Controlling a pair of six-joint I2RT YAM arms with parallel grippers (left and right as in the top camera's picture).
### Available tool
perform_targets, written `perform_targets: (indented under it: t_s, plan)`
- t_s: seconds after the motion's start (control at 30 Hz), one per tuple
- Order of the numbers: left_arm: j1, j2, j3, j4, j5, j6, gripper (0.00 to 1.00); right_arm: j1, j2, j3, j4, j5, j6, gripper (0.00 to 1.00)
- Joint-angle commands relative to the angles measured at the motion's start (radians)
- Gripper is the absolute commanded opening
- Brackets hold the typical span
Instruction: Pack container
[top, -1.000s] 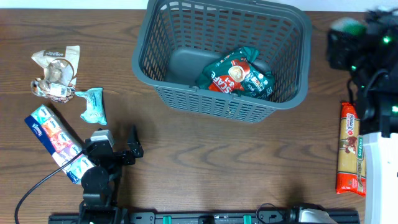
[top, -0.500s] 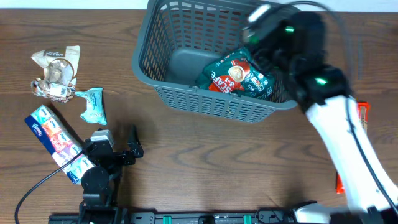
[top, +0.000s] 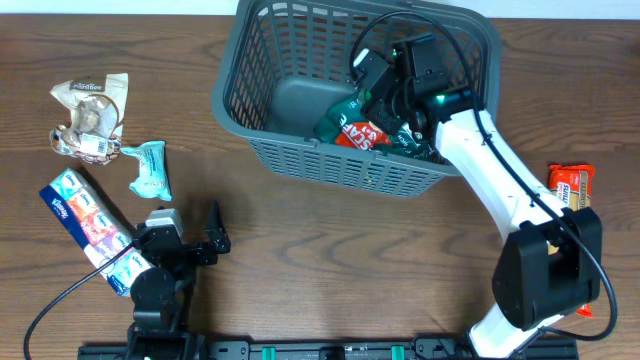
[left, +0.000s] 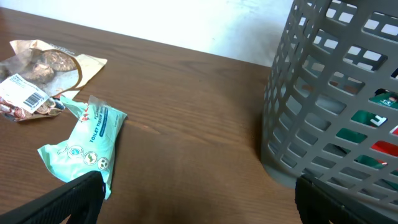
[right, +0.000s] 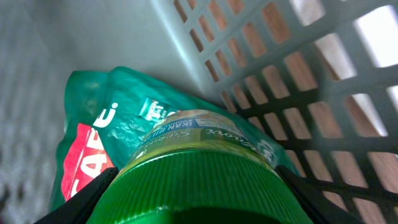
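Observation:
The container (top: 226, 100), a dark grey slotted basket, stands at the back centre, and its wall fills the right of the left wrist view (left: 323, 93). A green and red packet (top: 352, 130) lies on its floor. My right gripper (top: 388, 88) reaches down inside the basket. In the right wrist view it (right: 193, 202) is shut on a green-lidded jar (right: 193, 180), held just above the packet (right: 93, 143) and close to the basket wall (right: 298, 68). My left gripper (top: 200, 245) rests open and empty at the front left, its fingers wide apart over bare wood (left: 199, 199).
A teal wipes packet (top: 150, 170) (left: 84, 140), a crumpled snack bag (top: 88, 115) (left: 37, 74) and a colourful tissue pack (top: 90, 225) lie at the left. A red-orange packet (top: 570, 185) lies at the right edge, partly behind my right arm.
My right arm has swung from the right edge over to the basket and lowered the jar inside it. The left arm has not moved.

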Motion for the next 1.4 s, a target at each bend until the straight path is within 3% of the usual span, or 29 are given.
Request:
perform_targets:
  t_s: [0.0,0.1,0.2,0.23,0.63,0.77,0.87,1.07,1.37]
  plan:
    - [0.004,0.001,-0.019,-0.038,-0.023,-0.002,0.99,0.004,0.025,0.016,-0.016,0.002,0.008,0.58]
    - [0.004,0.001,-0.019,-0.038,-0.023,-0.002,0.99,0.004,0.024,0.016,-0.016,0.002,0.007,0.69]
    - [0.004,0.002,-0.019,-0.038,-0.023,-0.002,0.98,0.004,0.017,0.016,-0.017,0.010,0.008,0.97]
    - [0.004,0.001,-0.019,-0.038,-0.023,-0.002,0.99,0.004,0.007,0.018,-0.018,0.010,0.012,0.99]
    - [0.004,0.001,-0.019,-0.038,-0.023,-0.002,0.98,-0.021,-0.218,0.125,-0.046,0.037,0.100,0.99]
    - [0.004,0.001,-0.019,-0.038,-0.023,-0.002,0.98,-0.066,-0.295,0.149,-0.080,0.037,0.212,0.88]
    - [0.004,0.001,-0.019,-0.038,-0.023,-0.002,0.98,-0.116,-0.356,0.150,-0.108,0.063,0.343,0.67]
    - [0.004,0.001,-0.019,-0.038,-0.023,-0.002,0.99,-0.191,-0.463,0.150,-0.268,0.066,0.564,0.51]
    - [0.004,0.002,-0.019,-0.038,-0.023,-0.002,0.99,-0.209,-0.556,0.150,-0.593,0.066,0.690,0.01]
